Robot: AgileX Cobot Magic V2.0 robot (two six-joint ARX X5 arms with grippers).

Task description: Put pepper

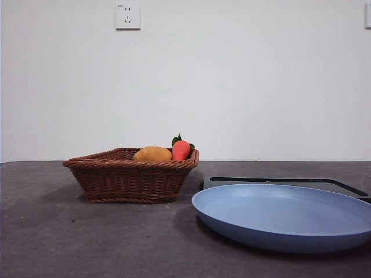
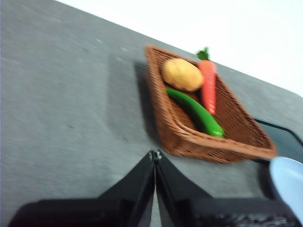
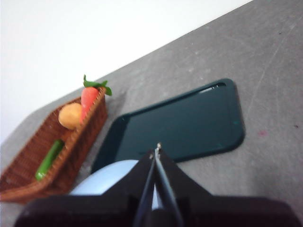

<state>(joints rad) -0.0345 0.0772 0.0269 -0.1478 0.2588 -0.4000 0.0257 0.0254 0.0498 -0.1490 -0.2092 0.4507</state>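
The pepper point(image 2: 195, 113) is a glossy green, elongated vegetable lying inside the brown wicker basket point(image 2: 161, 109), next to a tan oval item point(image 2: 182, 74) and a red-orange leafy-topped item point(image 2: 208, 85). The right wrist view also shows the pepper point(image 3: 49, 159) in the basket point(image 3: 28, 151). In the front view the basket point(image 1: 130, 182) hides the pepper. My left gripper point(image 2: 154, 154) is shut, hovering above bare table short of the basket. My right gripper point(image 3: 157, 147) is shut, short of the blue plate point(image 3: 102, 177) and the dark tray point(image 3: 180, 120). Neither arm shows in the front view.
A blue plate point(image 1: 278, 217) sits at the front right, with a dark green tray point(image 1: 290, 181) behind it. The basket stands at centre left on the grey table point(image 1: 58, 231). A white wall with a socket point(image 1: 128, 16) is behind.
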